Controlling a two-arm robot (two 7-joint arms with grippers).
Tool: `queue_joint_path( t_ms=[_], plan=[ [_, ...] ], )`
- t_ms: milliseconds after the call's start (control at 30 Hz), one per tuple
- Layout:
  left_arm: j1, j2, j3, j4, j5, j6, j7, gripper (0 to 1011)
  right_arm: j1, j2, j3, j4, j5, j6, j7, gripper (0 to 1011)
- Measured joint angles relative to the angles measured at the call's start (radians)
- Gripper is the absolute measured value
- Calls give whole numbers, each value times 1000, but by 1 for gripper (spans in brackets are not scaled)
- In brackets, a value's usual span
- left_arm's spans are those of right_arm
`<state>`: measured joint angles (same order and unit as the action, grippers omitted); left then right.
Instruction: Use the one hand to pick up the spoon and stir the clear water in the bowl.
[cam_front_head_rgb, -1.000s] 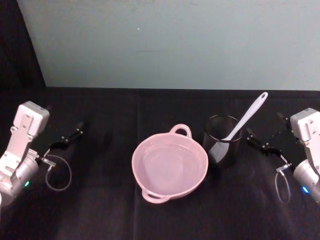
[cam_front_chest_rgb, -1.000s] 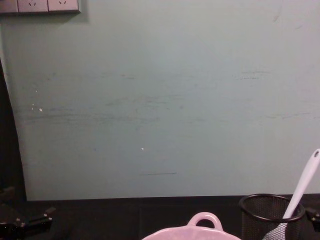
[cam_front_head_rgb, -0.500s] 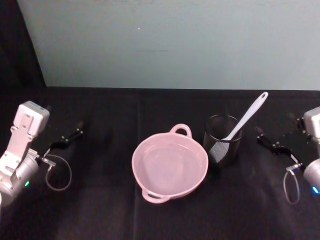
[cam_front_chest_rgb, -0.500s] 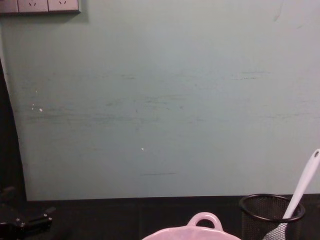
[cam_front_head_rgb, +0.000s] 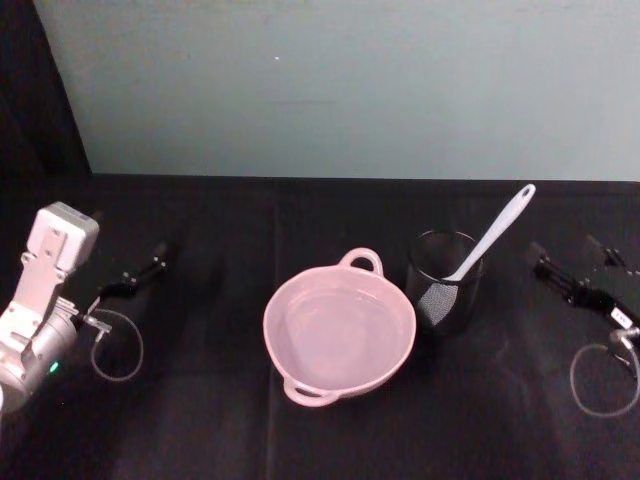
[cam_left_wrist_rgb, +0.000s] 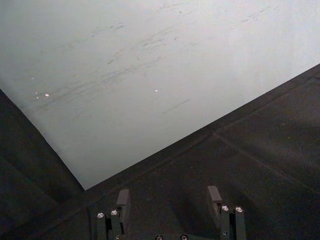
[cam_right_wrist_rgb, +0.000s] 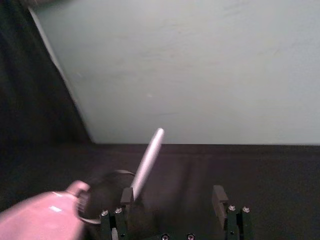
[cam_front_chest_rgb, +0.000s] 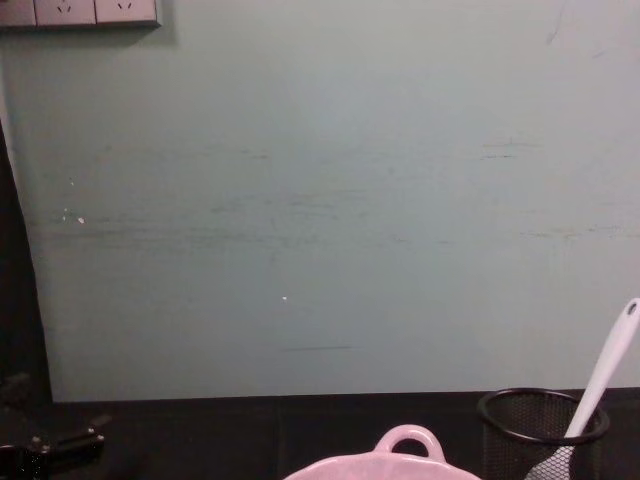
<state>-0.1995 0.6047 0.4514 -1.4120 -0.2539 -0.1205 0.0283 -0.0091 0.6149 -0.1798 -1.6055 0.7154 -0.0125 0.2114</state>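
Spoon (cam_front_head_rgb: 492, 237) propped in a black wire-mesh cup (cam_front_head_rgb: 450, 300), both grippers empty.
The white spoon leans handle-up in the cup, just right of the pale pink bowl (cam_front_head_rgb: 272, 330). The right gripper (cam_right_wrist_rgb: 172, 195) hangs right of the cup, fingers spread wide around nothing; the left gripper (cam_left_wrist_rgb: 169, 196) sits parked far left, likewise wide open.

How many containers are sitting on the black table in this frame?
2: the pink bowl at the centre, and the black mesh cup just to its right, holding the white spoon. Nothing seems to hide a third.
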Motion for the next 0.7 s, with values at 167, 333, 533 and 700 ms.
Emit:
queue_joint_path(
  t_ms=[167, 333, 533, 700],
  plan=[
    [0, 0, 0, 0, 0, 0, 0, 1005, 40, -36, 44, 39, 228, 132, 140, 1002],
    [0, 0, 0, 0, 0, 0, 0, 1005, 82, -49, 47, 73, 341, 211, 185, 1003],
    [0, 0, 0, 0, 0, 0, 0, 1005, 134, -62, 32, 108, 425, 287, 192, 1003],
    [0, 0, 0, 0, 0, 0, 0, 1005, 170, -68, 11, 129, 448, 314, 181, 1002]
  ],
)
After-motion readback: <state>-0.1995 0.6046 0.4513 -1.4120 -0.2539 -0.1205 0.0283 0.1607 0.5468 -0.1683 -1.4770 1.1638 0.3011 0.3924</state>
